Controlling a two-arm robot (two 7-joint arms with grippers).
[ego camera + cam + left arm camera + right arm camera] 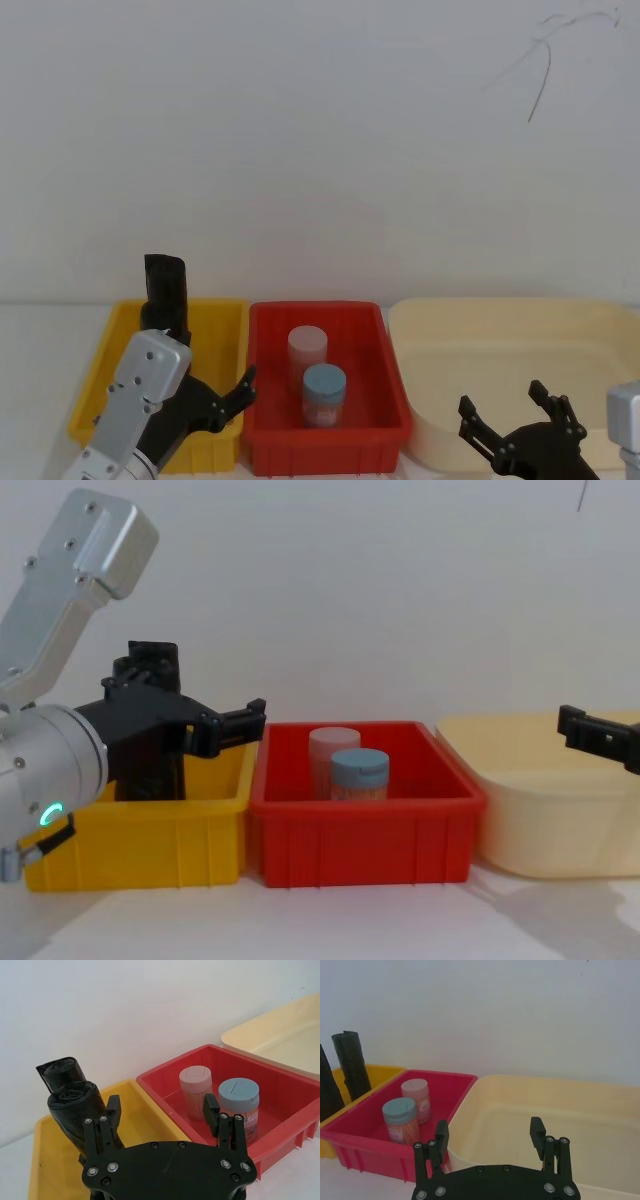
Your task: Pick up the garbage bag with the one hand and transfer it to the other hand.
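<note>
Pickup looks to be the step in hand, and nothing is gripped yet. The bag leans at the back edge of the yellow bin, with a slimmer roll just behind it. The left gripper hangs near the bin's front right corner, jaws spread wide and empty. The bag sits just outside one finger, not between the two.

From where I stand, the silver arm slants up high over the bin's left side. The wrist reaches roughly level, so the fingers point across toward the red bin rather than down.

To do this well, I'd say the gripper wants to swing toward the bin's back edge until both fingers straddle the thick roll alone. It should take hold around the middle, clear of the slim roll and the bin wall. The crinkled plastic may give, so a square, firm close and a straight lift seem wise. That would leave one end free for the handover.

The right gripper hangs over the cream tub near its front edge, fingers splayed, holding nothing.
</note>
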